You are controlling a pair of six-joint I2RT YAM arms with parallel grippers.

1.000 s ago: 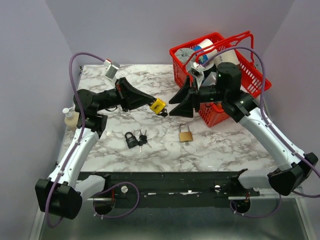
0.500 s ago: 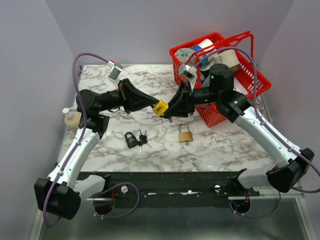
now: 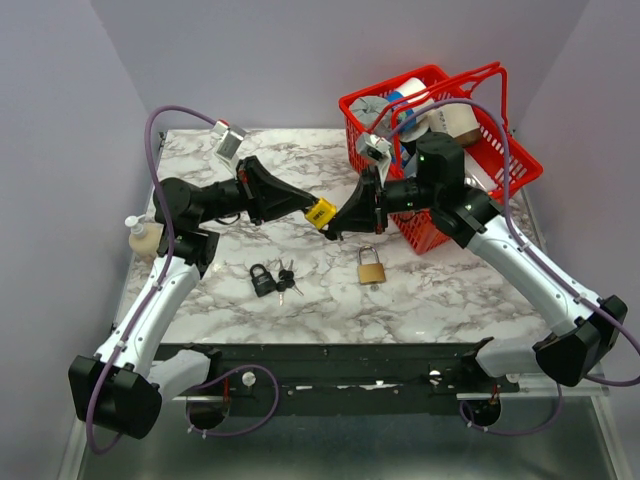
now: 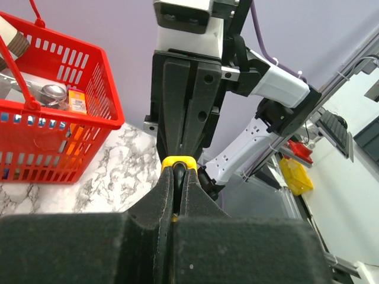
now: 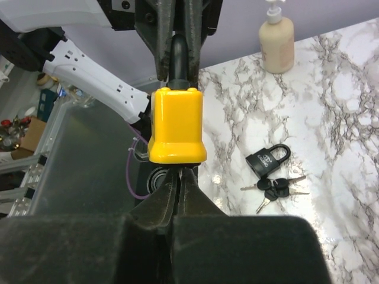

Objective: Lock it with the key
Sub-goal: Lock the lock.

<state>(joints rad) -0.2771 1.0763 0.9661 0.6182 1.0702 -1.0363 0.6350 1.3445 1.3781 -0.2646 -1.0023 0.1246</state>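
Observation:
A yellow padlock (image 3: 321,212) hangs in the air over the middle of the marble table. My left gripper (image 3: 309,207) is shut on its black shackle (image 4: 178,175), seen between the left fingers in the left wrist view. Facing it, my right gripper (image 3: 336,227) is shut right under the yellow padlock (image 5: 176,125). A thin silver sliver of the key (image 5: 180,171) shows between the right fingertips at the lock's underside. The rest of the key is hidden by the fingers.
A black padlock (image 3: 262,279) with a bunch of keys (image 3: 286,278) lies on the table near the front. A brass padlock (image 3: 371,268) lies to its right. A red basket (image 3: 420,232) of items stands at the back right, a soap bottle (image 3: 142,236) at the left edge.
My right gripper has moved left to the yellow padlock and closed under its base. The left arm stayed in about the same place and keeps its hold.

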